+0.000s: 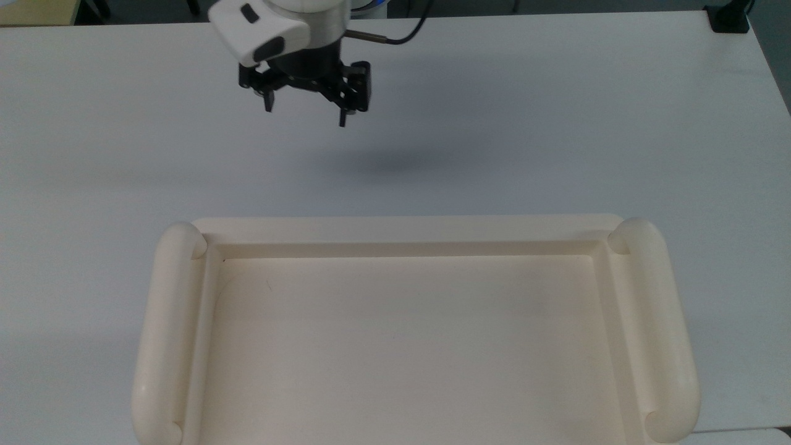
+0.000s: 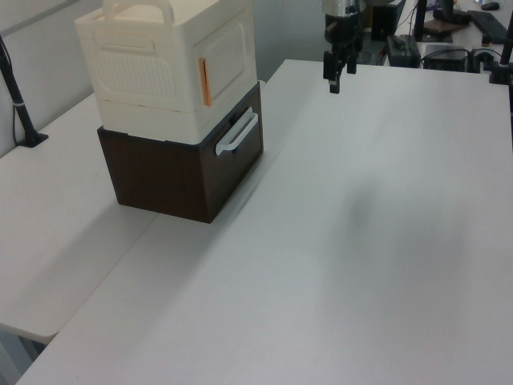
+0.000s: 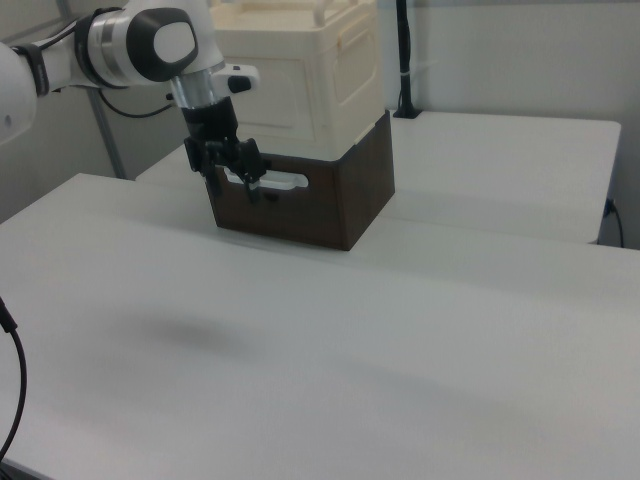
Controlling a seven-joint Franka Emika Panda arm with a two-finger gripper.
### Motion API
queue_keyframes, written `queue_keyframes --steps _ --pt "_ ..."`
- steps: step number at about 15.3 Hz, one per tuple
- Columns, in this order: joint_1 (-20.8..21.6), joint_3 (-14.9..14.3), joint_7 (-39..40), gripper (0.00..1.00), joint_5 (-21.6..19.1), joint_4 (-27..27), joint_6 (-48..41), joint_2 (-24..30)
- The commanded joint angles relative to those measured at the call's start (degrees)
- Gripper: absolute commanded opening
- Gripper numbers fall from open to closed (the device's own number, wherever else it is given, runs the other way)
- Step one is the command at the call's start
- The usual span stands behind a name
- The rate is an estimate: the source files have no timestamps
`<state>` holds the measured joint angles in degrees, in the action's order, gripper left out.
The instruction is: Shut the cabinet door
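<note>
The cream cabinet (image 2: 160, 72) stands on a dark brown box (image 2: 172, 172); from above I see its recessed top (image 1: 401, 230) and tube rails (image 1: 165, 334). The cabinet door (image 2: 227, 54) lies flush with the cabinet's front face, also seen in the right view as the cabinet door (image 3: 275, 85). My gripper (image 1: 304, 115) hangs open and empty above the table, well away from the cabinet front, toward the top view's upper left. In the left view my gripper (image 2: 335, 79) is to the right of the cabinet; in the right view my gripper (image 3: 234, 187) is in front of the brown box.
The brown box has a white bar handle (image 2: 238, 132) on its front. A wide white table (image 2: 361, 241) spreads in front of the cabinet. An orange strip (image 2: 205, 82) marks the cabinet's corner. A black post (image 2: 20, 104) stands at the left view's left.
</note>
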<state>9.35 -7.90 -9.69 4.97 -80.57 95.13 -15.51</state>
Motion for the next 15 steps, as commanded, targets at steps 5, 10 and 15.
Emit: queue_keyframes --steps 5,10,15 --pt "-7.3 0.0 4.1 1.00 0.0 -4.3 -7.2 9.7" --pt "-8.9 -0.2 8.0 1.00 -0.1 -3.6 -9.4 10.0" --pt "-9.0 -0.2 8.0 1.00 -0.3 -3.5 -9.3 9.8"
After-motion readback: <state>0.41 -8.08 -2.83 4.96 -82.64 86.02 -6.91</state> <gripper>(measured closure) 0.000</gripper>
